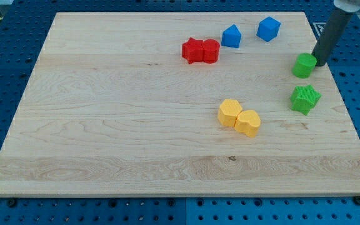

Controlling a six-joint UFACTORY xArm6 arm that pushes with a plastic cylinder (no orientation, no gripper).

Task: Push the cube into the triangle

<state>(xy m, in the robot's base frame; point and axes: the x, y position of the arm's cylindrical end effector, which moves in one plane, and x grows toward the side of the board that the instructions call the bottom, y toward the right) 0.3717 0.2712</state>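
- Yellow blocks (239, 117), two touching, lie nearest, well left of my tip (319, 64).
- Two red (200, 50), two blue (250, 32), two green.
- Tip touches the green cylinder (304, 65); it grips nothing.
- No writing readable.

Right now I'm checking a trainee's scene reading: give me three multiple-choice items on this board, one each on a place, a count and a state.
1. Where is my tip?
A. at the view's left edge
B. beside the upper green block, on its right
C. between the yellow blocks

2. How many blue blocks?
A. one
B. two
C. four

3. The two red blocks are:
A. touching
B. far apart
C. stacked

Answers: 1 B, the rod ends at that block's right side. 2 B, both sit near the top. 3 A, no gap shows.
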